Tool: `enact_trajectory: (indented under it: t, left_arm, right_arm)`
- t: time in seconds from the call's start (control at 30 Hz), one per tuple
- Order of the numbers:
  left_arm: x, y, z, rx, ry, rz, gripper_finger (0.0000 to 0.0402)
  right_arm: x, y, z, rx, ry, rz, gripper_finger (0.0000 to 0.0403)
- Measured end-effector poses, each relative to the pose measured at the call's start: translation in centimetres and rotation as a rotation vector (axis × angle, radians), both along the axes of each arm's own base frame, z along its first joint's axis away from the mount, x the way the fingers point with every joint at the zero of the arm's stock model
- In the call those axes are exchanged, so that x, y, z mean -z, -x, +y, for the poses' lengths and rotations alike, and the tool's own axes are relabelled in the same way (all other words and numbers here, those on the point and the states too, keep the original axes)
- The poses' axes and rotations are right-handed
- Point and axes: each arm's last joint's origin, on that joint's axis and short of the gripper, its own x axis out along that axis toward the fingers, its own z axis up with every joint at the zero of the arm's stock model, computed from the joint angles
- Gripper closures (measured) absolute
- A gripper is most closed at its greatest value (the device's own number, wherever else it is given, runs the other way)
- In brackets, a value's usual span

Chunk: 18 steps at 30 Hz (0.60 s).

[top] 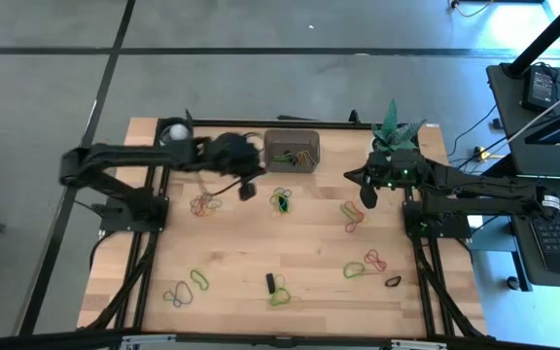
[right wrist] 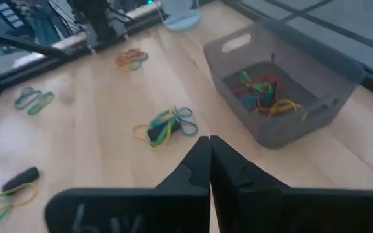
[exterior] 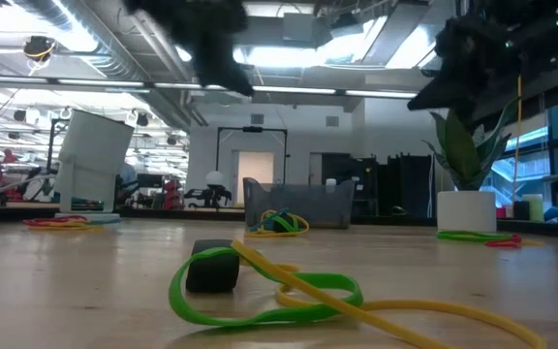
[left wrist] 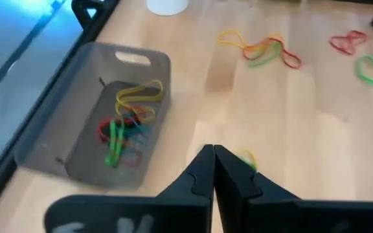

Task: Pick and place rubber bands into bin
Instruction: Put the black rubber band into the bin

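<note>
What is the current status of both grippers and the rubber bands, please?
Left gripper shut beside the grey translucent bin, nothing visibly held. Right gripper shut, waiting. Several coloured rubber bands binned; many on table. Path clear.

Grey floor [top: 261, 87] crossed by dark lines; bright ceiling lights [exterior: 289, 53] overhead — a lit doorway [exterior: 255, 167] beyond, desk [top: 552, 146] with laptop.
</note>
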Motion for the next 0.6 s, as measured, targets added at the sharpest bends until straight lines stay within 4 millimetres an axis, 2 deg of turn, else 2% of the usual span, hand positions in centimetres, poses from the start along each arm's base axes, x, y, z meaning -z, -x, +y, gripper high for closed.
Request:
enact_trajectory:
  t: [0.17, 0.3, 0.43, 0.6]
  left_arm:
    - [1.0, 5.0, -2.7, 0.02, -0.022, -0.075, 0.0399]
    - [1.7, 8.8, -4.2, 0.025, -0.026, -0.133, 0.0399]
    - [2.7, 12.3, -5.3, 0.034, 0.001, -0.215, 0.04]
    - [3.3, 15.6, -6.3, 0.12, -0.002, -0.315, 0.0399]
  right_arm:
    - [-1.9, -1.1, 0.4, 0.032, 0.009, 0.031, 0.0402]
    - [-3.5, -3.1, 1.3, 0.054, 0.018, 0.137, 0.0402]
    - [-5.4, -6.4, 2.9, 0.033, 0.009, 0.181, 0.0402]
    - [-6.9, -11.1, 5.7, -0.02, -0.025, 0.254, 0.0403]
